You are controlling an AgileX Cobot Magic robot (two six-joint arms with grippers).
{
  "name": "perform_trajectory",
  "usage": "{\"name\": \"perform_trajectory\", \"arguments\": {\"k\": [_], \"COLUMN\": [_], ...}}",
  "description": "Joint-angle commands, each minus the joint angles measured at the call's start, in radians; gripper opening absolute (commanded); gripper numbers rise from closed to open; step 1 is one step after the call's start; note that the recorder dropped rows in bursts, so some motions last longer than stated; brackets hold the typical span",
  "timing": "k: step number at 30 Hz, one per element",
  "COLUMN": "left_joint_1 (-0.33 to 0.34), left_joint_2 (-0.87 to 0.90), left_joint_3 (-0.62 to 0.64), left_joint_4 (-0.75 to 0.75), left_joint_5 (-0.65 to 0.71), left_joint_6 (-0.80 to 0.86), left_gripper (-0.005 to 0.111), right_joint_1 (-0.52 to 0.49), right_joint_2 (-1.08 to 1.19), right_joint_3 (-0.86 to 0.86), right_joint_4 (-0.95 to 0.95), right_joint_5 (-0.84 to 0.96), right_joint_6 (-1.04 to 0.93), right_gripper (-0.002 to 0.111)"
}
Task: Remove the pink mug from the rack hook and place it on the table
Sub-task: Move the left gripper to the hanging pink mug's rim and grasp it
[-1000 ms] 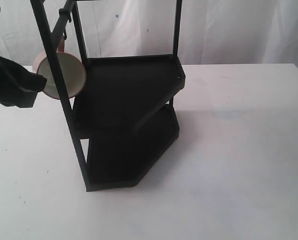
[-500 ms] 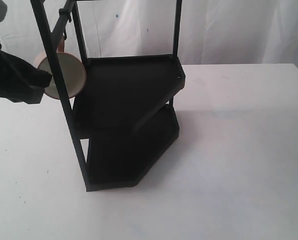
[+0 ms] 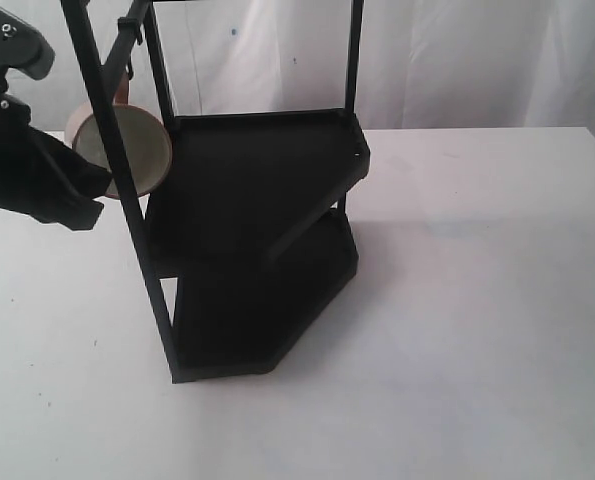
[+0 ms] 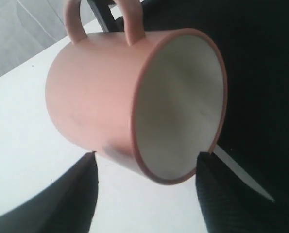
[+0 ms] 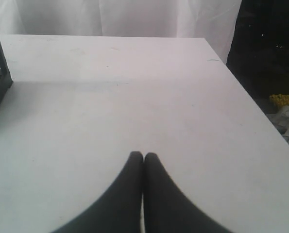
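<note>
The pink mug [image 3: 127,150] hung by its handle from the rack hook [image 3: 132,28], near the top left of the rack [image 3: 257,180], tilted with its cream inside facing near and right, well above the table [image 3: 457,330]. The left gripper [image 4: 146,158] sat to the left of it with its jaws apart, the two black fingers [image 4: 81,194] flanking the mug's lower side and rim; whether they touched it could not be told. The right gripper [image 5: 143,158] rested with its fingers pressed together over bare table on the far right, well away from the rack. The main risk was probably a weak hold: only the fingertips reached the round wall, so closing there might squeeze the mug out or swing it on the hook. Pulling sideways before the handle cleared the peg could snag it, tug the rack, or drop the mug onto the table. Counted, there were one mug, one hook in use, one rack with two shelves, and two grippers
</note>
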State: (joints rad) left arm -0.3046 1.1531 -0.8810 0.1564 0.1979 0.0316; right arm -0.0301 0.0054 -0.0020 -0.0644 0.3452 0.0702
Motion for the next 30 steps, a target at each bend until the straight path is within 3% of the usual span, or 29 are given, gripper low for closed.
{"name": "perform_trajectory", "arguments": {"k": [1, 5, 10, 17, 30], "left_joint_1": [-0.006, -0.006, -0.006, -0.006, -0.006], "left_joint_2": [0.012, 0.025, 0.025, 0.025, 0.061], "left_joint_3": [-0.002, -0.002, -0.002, -0.002, -0.002], "left_joint_4": [0.031, 0.031, 0.031, 0.031, 0.031], "left_joint_5": [0.0, -0.003, -0.003, -0.022, -0.075], "left_joint_6": [-0.01, -0.024, -0.197, -0.222, -0.286], "left_gripper": [0.062, 0.062, 0.062, 0.037, 0.036], "right_joint_1": [-0.005, -0.005, -0.005, -0.005, -0.005], "right_joint_2": [-0.005, -0.005, -0.005, -0.005, -0.005], "right_joint_3": [0.002, 0.002, 0.002, 0.002, 0.002], "right_joint_4": [-0.005, -0.005, -0.005, -0.005, -0.005], "right_joint_5": [-0.004, -0.004, -0.004, -0.004, -0.004], "right_joint_6": [0.004, 0.004, 0.004, 0.004, 0.016], "right_gripper": [0.0, 0.0, 0.0, 0.0, 0.0]}}
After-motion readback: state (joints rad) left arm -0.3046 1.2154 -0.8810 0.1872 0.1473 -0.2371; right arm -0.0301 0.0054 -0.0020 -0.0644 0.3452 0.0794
